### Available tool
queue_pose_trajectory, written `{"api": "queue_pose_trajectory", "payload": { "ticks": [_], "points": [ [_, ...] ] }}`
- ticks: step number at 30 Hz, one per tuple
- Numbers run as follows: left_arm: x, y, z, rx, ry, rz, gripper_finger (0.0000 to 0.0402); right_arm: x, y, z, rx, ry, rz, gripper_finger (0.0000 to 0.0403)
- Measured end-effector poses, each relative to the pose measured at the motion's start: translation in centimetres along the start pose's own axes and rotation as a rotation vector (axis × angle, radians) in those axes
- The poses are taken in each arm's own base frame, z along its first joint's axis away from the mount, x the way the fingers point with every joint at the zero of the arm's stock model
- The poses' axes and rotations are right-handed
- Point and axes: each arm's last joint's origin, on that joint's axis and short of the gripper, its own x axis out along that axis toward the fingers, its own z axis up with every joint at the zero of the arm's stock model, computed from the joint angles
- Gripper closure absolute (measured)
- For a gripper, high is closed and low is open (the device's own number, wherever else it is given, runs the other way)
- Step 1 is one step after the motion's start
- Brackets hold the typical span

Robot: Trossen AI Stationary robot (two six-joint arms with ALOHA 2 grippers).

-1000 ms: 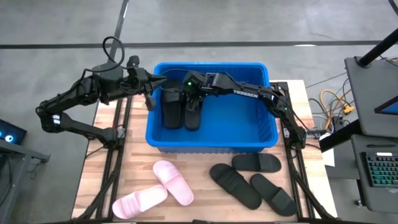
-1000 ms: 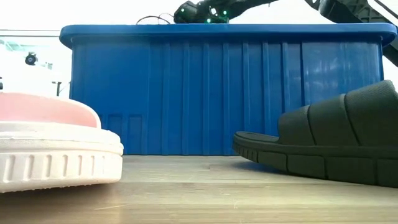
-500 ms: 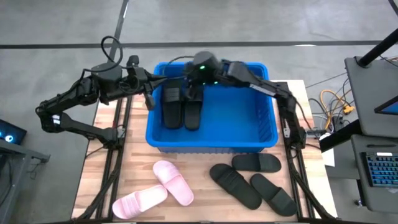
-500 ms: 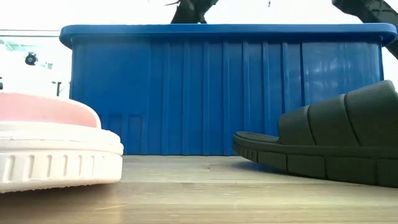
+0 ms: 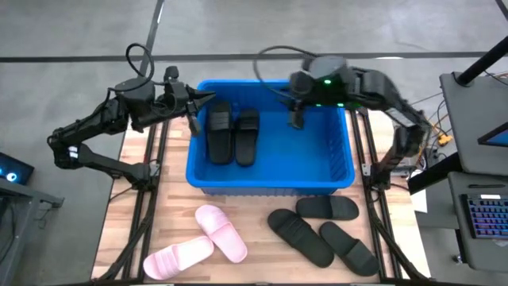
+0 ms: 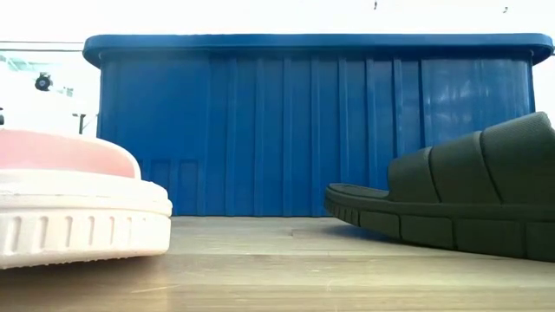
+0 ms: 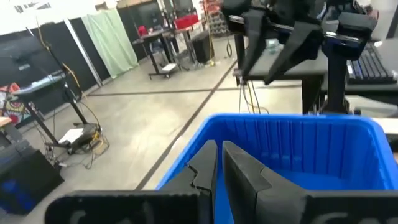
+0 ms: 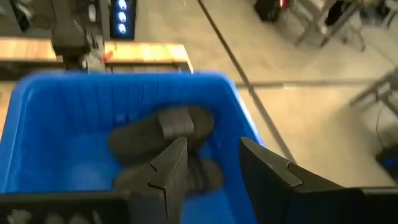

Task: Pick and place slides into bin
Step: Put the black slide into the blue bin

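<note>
Two black slides (image 5: 232, 135) now lie side by side in the left half of the bin (image 5: 333, 176), and the right tool (image 5: 298, 119), empty with fingers spread, has lifted clear above the bin's far side. The left tool (image 5: 205, 101), pressed together, waits at the far-left rim. Three black slides (image 5: 321, 231) and two pink slides (image 5: 202, 244) remain on the bench (image 5: 255, 266).

Bright blue bin (image 5: 270, 181) with vertically ribbed walls. Two black slides (image 5: 232, 135) lie inside it; three more black slides (image 5: 324, 229) and two pale pink slides (image 5: 198, 243) lie on the light wood-grain tabletop (image 5: 254, 262). Both arms are dark; the floor (image 5: 79, 32) is grey.
</note>
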Motion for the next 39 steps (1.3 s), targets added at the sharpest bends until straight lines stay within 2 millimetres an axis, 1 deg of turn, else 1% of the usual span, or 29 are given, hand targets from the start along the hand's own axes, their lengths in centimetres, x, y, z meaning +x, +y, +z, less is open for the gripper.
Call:
{"api": "queue_pose_trajectory", "payload": {
  "ticks": [4, 8, 11, 14, 17, 21, 26, 29, 34, 37, 39],
  "points": [
    [0.6, -0.2, -0.1, 0.002, 0.010, -0.002, 0.0391, -3.5, 0.1, -1.2, 0.045, 0.018, 0.016, 0.0278],
    [1.5, -0.6, -0.4, 0.004, 0.033, -0.006, 0.0391, -6.4, 1.2, -2.2, 0.043, -0.019, 0.067, 0.0287],
    [2.1, -0.9, -0.6, 0.010, 0.050, -0.010, 0.0391, -8.5, 2.0, -2.8, 0.050, -0.059, 0.065, 0.0294],
    [3.0, -1.2, -0.9, 0.017, 0.072, -0.016, 0.0391, -10.3, 2.6, -3.7, 0.062, -0.088, 0.075, 0.0301],
    [3.8, -1.6, -1.3, 0.035, 0.092, -0.021, 0.0391, -11.4, 3.1, -4.7, 0.074, -0.108, 0.125, 0.0306],
    [4.5, -1.9, -1.5, 0.087, 0.108, -0.026, 0.0391, -11.4, 3.5, -5.9, 0.102, -0.074, 0.152, 0.0307],
    [4.6, -1.9, -1.6, 0.085, 0.111, -0.027, 0.0391, -10.1, 4.5, -7.3, 0.082, -0.014, 0.241, 0.0300],
    [4.4, -1.8, -1.5, 0.081, 0.104, -0.025, 0.0391, -9.3, 5.3, -7.3, 0.082, -0.074, 0.260, 0.0299],
    [4.2, -1.7, -1.3, 0.077, 0.094, -0.023, 0.0391, -9.2, 6.9, -7.2, 0.016, -0.234, 0.328, 0.0308],
    [4.1, -1.7, -1.3, 0.076, 0.091, -0.023, 0.0391, -8.9, 7.5, -7.9, 0.023, -0.246, 0.369, 0.0312],
    [4.1, -1.7, -1.3, 0.076, 0.090, -0.023, 0.0391, -8.4, 8.2, -8.5, 0.030, -0.217, 0.439, 0.0311]
  ]
}}
